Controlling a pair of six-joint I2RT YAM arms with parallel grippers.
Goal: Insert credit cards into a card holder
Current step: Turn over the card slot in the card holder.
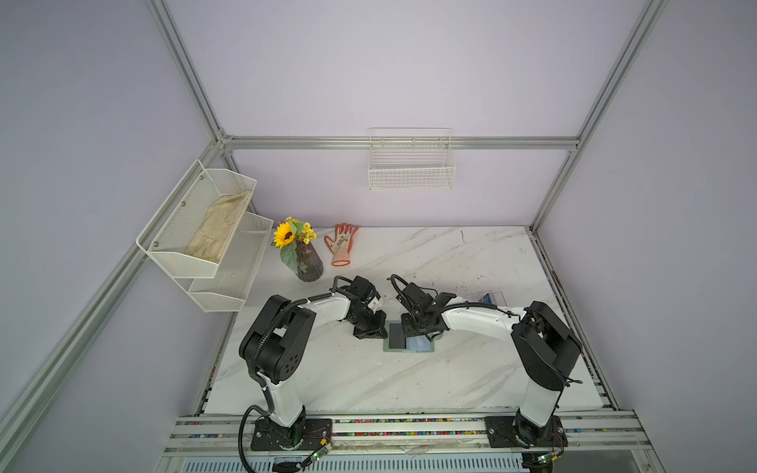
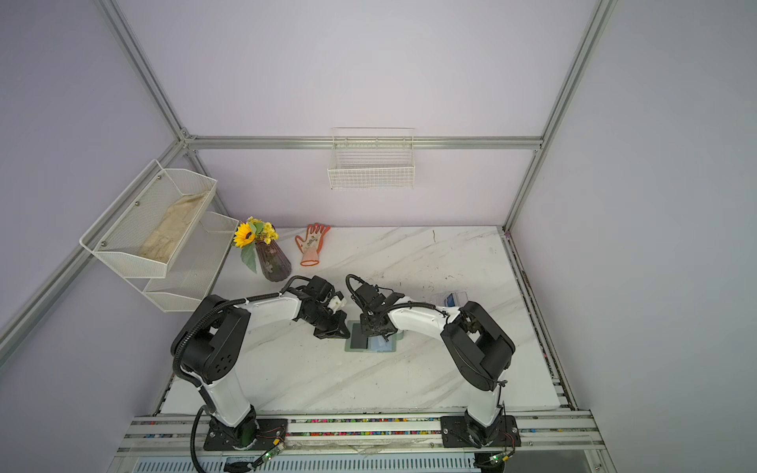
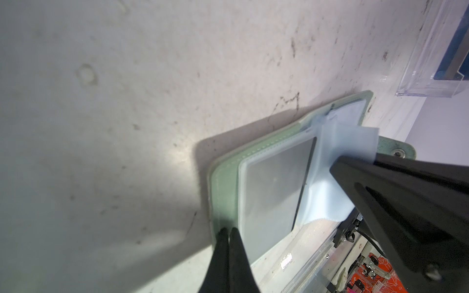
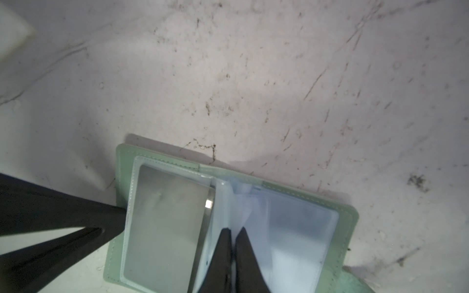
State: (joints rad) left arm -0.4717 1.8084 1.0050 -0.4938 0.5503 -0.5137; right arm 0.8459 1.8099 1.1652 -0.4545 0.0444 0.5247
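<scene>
Closed left hand (image 3: 227, 230) presses the edge of the open card holder (image 3: 223, 187), lower centre; right hand (image 4: 234, 230) pinches a clear sleeve (image 3: 349, 142).

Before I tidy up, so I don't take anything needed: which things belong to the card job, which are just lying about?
Job: card holder, dark card in it, clear sleeve held by right end effector, blue card in acrylic box.
Lying about: flower vase, orange glove, wire basket, mesh shelf.
</scene>
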